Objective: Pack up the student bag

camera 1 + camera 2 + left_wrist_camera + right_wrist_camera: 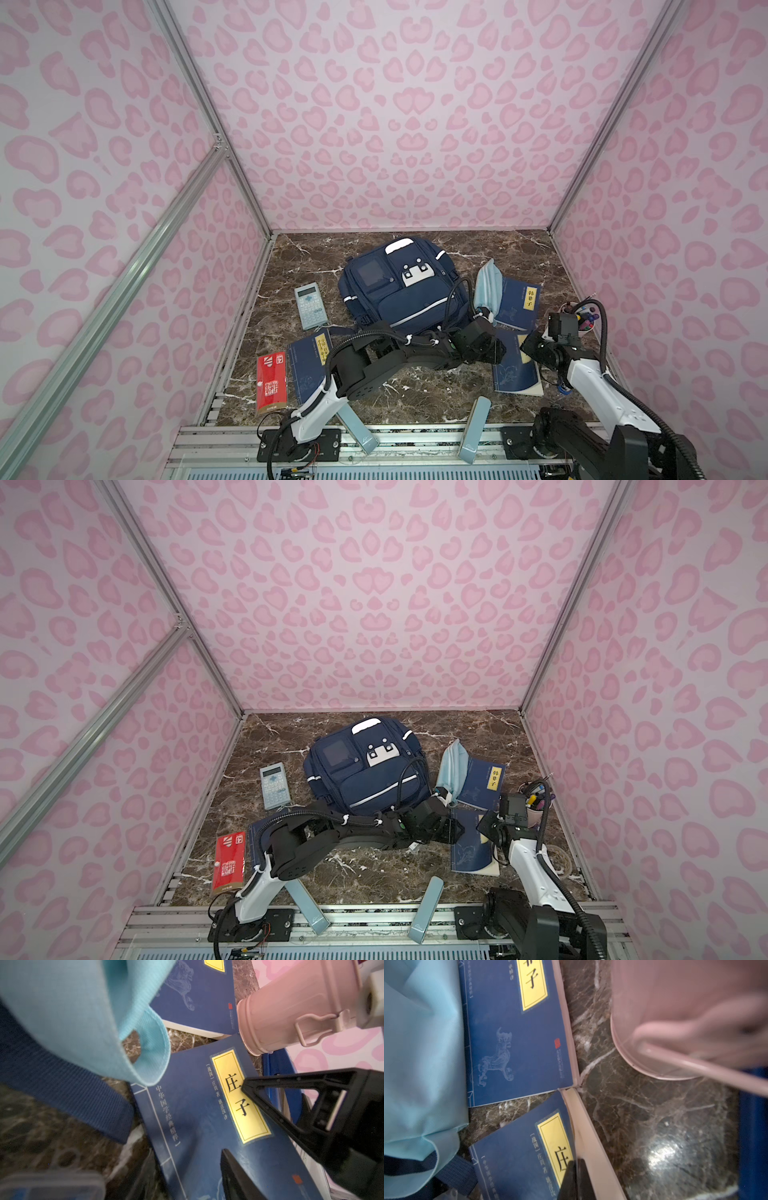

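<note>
The student bag (399,291) (365,771) lies flat at the middle of the marble table, front pockets up, and one navy strap (62,1084) trails toward the near right. To its near right lies a blue book with a yellow label (515,374) (197,1115) (512,1163). My right gripper (576,1161) (525,347) is shut on that book's front cover at its open edge. My left gripper (187,1178) (498,349) reaches across from the left and hangs open just over the same cover, fingers apart.
A light-blue pouch (488,286) (421,1064) lies on a second blue book (519,307) right of the bag. A pink pen cup (584,322) (291,1012) stands close behind my right gripper. A calculator (311,305), a third blue book (309,361) and a red packet (271,382) lie left.
</note>
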